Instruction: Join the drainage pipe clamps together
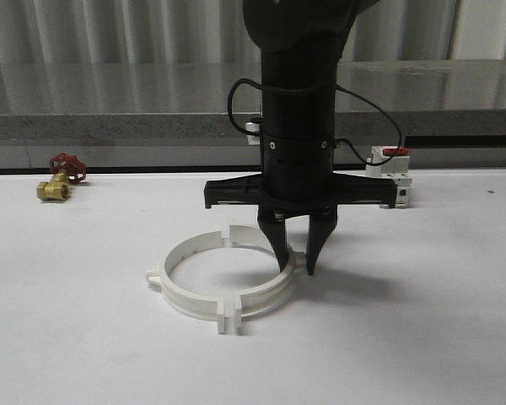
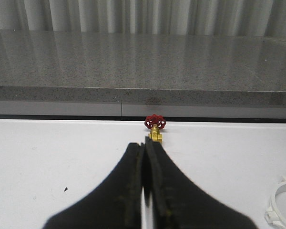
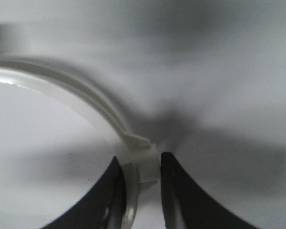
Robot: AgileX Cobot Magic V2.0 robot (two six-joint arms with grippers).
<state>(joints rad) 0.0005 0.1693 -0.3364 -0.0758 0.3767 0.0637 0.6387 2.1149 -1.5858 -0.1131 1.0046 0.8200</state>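
Two clamps lie on the surface as a ring, tabs meeting front and rear.
Right gripper straddles the right band at its lug, fingers either side of the wall, slightly parted; firm grip not confirmed. Left gripper is closed on nothing, facing a brass valve. Recommend closing squarely on the wall, then pressing that half toward its mate so the tabs seat without tilting.

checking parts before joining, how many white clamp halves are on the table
2. The left half curves along the ring's left and front; the right half sits between the right gripper fingers. None seem hidden.
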